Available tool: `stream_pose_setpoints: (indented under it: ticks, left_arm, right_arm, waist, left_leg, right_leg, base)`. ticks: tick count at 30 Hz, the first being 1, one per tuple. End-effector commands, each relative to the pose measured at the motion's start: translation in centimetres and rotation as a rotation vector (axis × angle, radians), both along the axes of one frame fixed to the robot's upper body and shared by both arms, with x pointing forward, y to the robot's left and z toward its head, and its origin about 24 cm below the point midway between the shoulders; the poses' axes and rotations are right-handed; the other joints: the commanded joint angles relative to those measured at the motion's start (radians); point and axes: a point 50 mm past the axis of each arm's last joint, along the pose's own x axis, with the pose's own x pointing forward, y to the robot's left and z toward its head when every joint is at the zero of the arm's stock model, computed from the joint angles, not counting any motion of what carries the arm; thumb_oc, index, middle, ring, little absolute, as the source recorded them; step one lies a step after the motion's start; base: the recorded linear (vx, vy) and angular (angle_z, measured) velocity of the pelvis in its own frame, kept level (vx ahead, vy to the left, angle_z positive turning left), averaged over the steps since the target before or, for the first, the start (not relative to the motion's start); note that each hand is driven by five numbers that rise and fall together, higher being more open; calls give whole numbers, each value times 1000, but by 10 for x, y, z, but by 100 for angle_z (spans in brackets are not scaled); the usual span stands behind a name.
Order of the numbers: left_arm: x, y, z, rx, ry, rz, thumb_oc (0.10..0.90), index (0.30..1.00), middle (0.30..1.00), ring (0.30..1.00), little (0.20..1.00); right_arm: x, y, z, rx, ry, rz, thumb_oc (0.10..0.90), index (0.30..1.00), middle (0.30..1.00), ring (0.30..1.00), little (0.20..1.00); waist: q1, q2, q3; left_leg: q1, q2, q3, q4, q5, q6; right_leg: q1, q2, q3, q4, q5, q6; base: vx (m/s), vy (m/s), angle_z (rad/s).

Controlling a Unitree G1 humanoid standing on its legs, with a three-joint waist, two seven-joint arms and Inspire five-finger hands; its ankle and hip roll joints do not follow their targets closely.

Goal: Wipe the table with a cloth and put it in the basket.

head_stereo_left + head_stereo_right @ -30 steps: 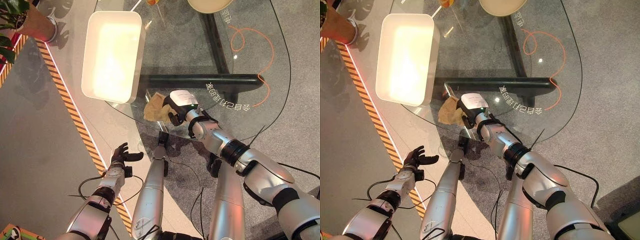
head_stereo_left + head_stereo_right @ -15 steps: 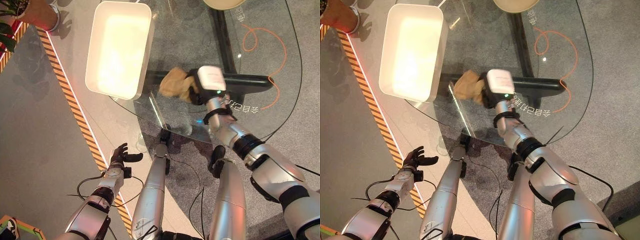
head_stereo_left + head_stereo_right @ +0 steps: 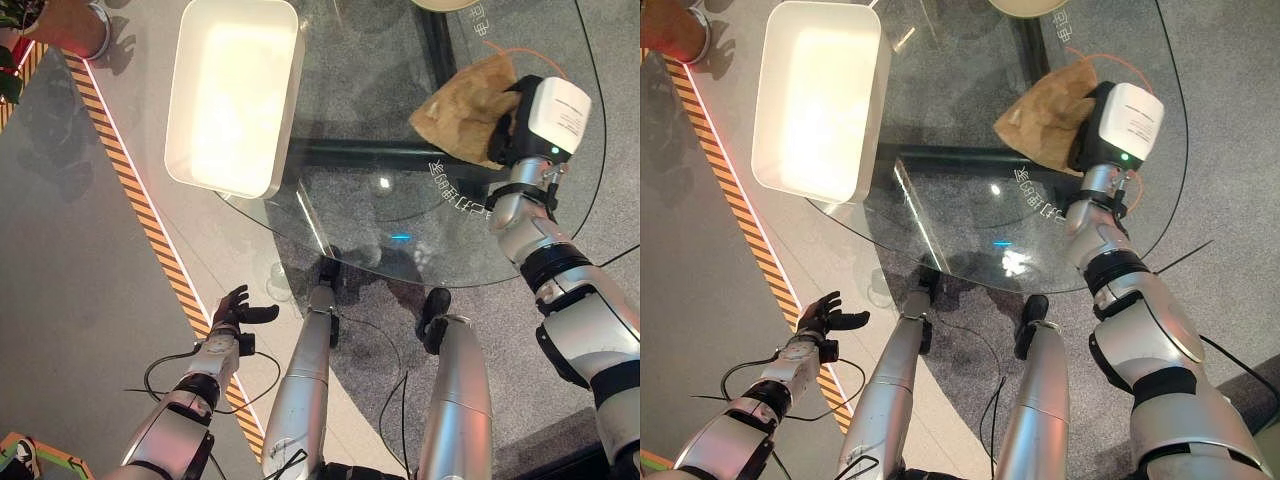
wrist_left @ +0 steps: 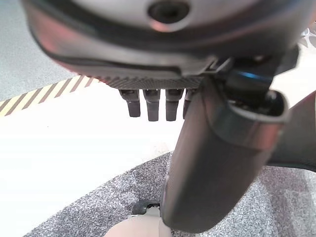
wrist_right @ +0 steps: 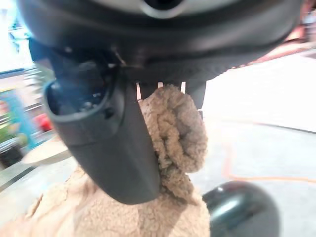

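Note:
A tan fluffy cloth (image 3: 465, 108) lies spread on the glass table (image 3: 360, 215) at its right side. My right hand (image 3: 505, 140) is shut on the cloth's right end. In the right wrist view a fold of the cloth (image 5: 173, 133) is pinched between the thumb (image 5: 106, 148) and the fingers. The white rectangular basket (image 3: 236, 95) stands on the table's left edge, well away from the cloth. My left hand (image 3: 232, 312) hangs low beside the table over the floor, fingers relaxed and holding nothing.
A striped warning tape (image 3: 140, 200) runs across the floor left of the table. An orange line is printed on the glass by my right hand. A dark table frame bar (image 3: 370, 155) shows through the glass. A pale round dish (image 3: 1025, 6) sits at the far edge.
My right hand has dragged the cloth across the glass from the near left edge beside the basket to the far right side. The left hand has stayed where it was.

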Motion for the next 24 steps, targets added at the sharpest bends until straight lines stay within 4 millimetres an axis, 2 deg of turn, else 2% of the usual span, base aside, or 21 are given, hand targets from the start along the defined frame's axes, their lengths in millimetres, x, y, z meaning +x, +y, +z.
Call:
stream_pose_setpoints:
  ticks: [1,5,13,16,17,18,19,20,21,22,24]
  left_arm:
    - [-7,37,7,39,-12,104,800,900,900,900,900]
    - [-6,45,10,44,-12,120,800,900,900,900,900]
    - [-5,55,15,52,-14,137,800,900,900,900,900]
    - [-4,58,17,54,-13,143,800,900,900,900,900]
    - [-1,58,20,56,-21,148,800,900,900,900,900]
    - [-3,58,18,56,-12,147,800,900,900,900,900]
    - [-2,60,20,57,-19,153,800,900,900,900,900]
    - [-1,60,20,57,-17,152,800,900,900,900,900]
    - [-3,60,18,57,-8,151,800,900,900,900,900]
    - [0,60,21,56,-17,152,800,900,900,900,900]
    - [1,60,23,56,-18,152,800,900,900,900,900]
  right_arm:
    - [-23,-48,60,12,-262,-192,100,300,300,300,200]
    - [-32,-70,55,72,-264,-266,100,300,300,300,200]
    - [-43,-90,44,199,-290,-342,100,300,300,300,200]
    - [-43,-90,42,232,-300,-346,100,300,300,300,200]
    - [-42,-89,45,246,-318,-339,100,300,300,300,200]
    - [-42,-89,42,246,-310,-338,100,300,300,300,200]
    - [-41,-88,44,261,-323,-322,100,300,300,300,200]
    - [-40,-86,44,270,-326,-312,100,300,300,300,200]
    - [-39,-85,42,275,-319,-301,100,300,300,300,200]
    - [-37,-82,45,285,-332,-275,100,300,300,300,200]
    - [-33,-74,49,279,-332,-205,100,300,300,300,200]
  waist:
    - [-27,9,-11]
    - [-37,-3,-11]
    - [-49,-17,-11]
    - [-51,-21,-11]
    - [-52,-23,-11]
    - [-53,-22,-11]
    - [-53,-24,-11]
    - [-53,-25,-11]
    - [-53,-25,-11]
    - [-53,-26,-11]
    - [-52,-27,-11]
  left_leg:
    - [16,-80,117,170,-221,152]
    - [9,-74,118,174,-226,153]
    - [6,-68,115,178,-234,153]
    - [3,-66,114,183,-237,153]
    - [-20,-65,118,174,-206,157]
    - [2,-66,113,181,-235,152]
    - [-18,-65,116,172,-206,156]
    - [-17,-66,115,172,-206,155]
    - [4,-67,110,178,-235,151]
    - [-17,-66,114,169,-205,154]
    - [-20,-65,112,170,-203,153]
  right_leg:
    - [21,59,-14,-207,152,10]
    - [18,65,-12,-210,153,12]
    - [18,75,-8,-214,154,15]
    - [17,78,-6,-212,153,15]
    - [-2,78,-14,-226,183,6]
    - [17,81,-5,-214,155,15]
    - [0,81,-12,-226,182,7]
    - [2,82,-11,-227,181,7]
    - [21,84,-3,-215,152,15]
    - [3,83,-11,-228,180,7]
    - [1,84,-11,-228,180,7]
  base:
    - [0,0,0]
    - [0,0,0]
    - [0,0,0]
    - [-22,-4,0]
    - [0,0,0]
    - [-71,-4,-2]
    - [0,0,0]
    - [0,0,0]
    - [2,-8,-3]
    - [-3,-8,-6]
    - [-38,-6,-5]
